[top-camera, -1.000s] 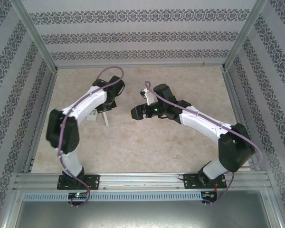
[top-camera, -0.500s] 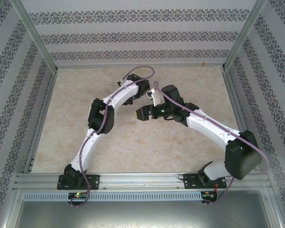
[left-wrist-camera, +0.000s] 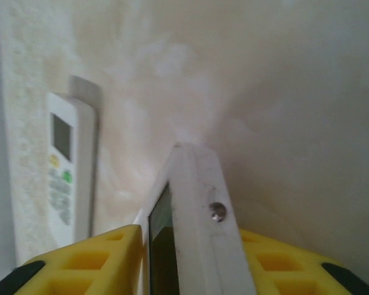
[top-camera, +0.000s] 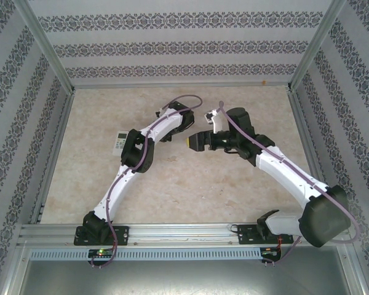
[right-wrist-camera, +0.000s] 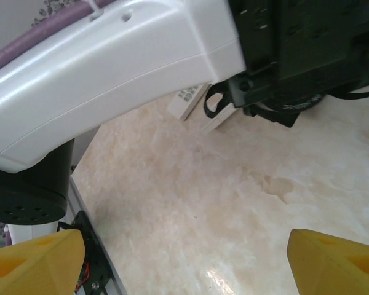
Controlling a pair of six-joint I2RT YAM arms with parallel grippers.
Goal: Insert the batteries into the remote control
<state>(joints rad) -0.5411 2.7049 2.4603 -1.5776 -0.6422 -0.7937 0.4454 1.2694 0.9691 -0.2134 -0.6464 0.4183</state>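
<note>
Within the last second the left arm moved a little rightward and down, and the right arm drew back rightward. Now the left tool is opening, letting go of the remote between yellow pads. The right tool is spread wide, nothing between. Likely setting it down on the table. This remote stands on edge, long axis running out along the fingers. A second remote lies flat, face up, well apart at left.

glossy marbled table, white plastic remote
</note>
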